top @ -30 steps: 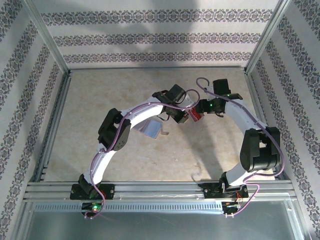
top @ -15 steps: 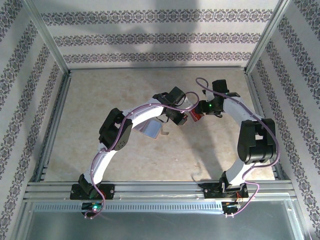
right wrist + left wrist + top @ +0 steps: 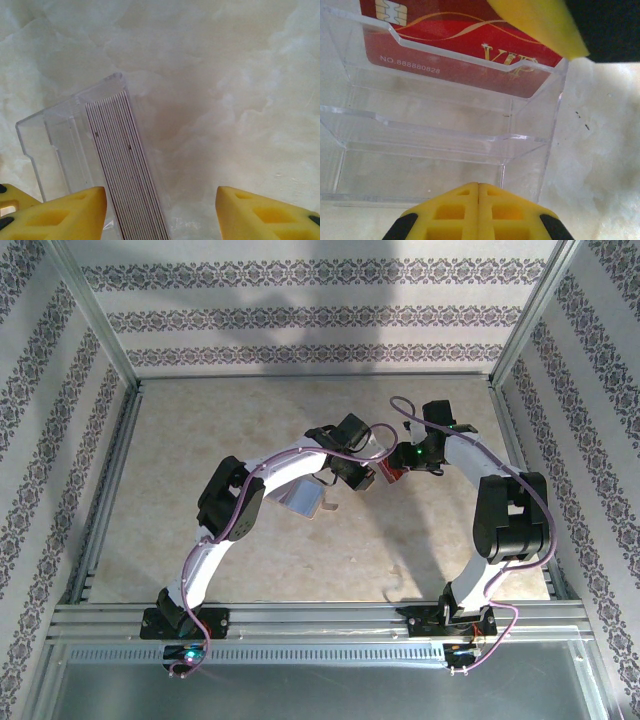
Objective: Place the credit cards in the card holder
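The credit cards are red with gold "VIP" lettering (image 3: 470, 45) and stand in the top tier of a clear acrylic stand (image 3: 445, 145). The right wrist view shows them edge-on as a stack (image 3: 127, 170). My right gripper (image 3: 160, 215) is open and straddles that stack, which stands close to the left finger (image 3: 60, 210) with a wide gap to the other. My left gripper (image 3: 479, 210) is shut on nothing, at the stand's low front edge. From above, both grippers meet at the red cards (image 3: 387, 475). The card holder (image 3: 305, 500) lies open under the left arm.
Metal posts and patterned walls enclose the pale marble tabletop (image 3: 200, 440). An aluminium rail (image 3: 320, 620) runs along the near edge by the arm bases. Both arms arch inward over the table's middle.
The right arm's elbow has drawn in to the left and its gripper has come down over the red cards. The left arm has dipped slightly and the card holder has not moved.
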Tool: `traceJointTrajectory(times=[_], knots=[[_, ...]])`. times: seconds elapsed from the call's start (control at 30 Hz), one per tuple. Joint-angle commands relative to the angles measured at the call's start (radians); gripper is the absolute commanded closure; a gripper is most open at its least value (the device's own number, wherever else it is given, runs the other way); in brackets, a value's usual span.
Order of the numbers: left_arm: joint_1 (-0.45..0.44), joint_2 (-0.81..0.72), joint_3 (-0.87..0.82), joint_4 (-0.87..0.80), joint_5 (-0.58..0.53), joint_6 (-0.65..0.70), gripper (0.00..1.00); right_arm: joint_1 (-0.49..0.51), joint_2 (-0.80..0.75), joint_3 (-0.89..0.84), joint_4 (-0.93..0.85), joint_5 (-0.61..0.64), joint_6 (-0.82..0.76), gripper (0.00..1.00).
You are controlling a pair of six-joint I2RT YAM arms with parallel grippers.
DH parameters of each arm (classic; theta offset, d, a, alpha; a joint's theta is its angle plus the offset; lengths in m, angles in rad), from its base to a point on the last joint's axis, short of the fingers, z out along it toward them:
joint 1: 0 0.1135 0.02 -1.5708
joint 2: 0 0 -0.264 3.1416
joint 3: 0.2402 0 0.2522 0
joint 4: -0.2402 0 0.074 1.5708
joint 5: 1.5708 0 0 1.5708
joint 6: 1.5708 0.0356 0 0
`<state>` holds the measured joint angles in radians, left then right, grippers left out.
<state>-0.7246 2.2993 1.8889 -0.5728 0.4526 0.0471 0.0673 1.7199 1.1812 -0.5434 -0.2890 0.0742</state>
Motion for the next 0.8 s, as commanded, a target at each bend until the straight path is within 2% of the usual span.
traceJointTrajectory(times=[0.0, 0.77], knots=[[0.002, 0.045, -0.046, -0.03, -0.034, 0.01, 1.0, -0.012, -0.005, 0.015, -0.021, 0.008, -0.007, 0.41], [0.004, 0.048, -0.044, -0.031, -0.029, 0.01, 1.0, -0.02, -0.044, 0.02, -0.043, 0.022, -0.016, 0.47]])
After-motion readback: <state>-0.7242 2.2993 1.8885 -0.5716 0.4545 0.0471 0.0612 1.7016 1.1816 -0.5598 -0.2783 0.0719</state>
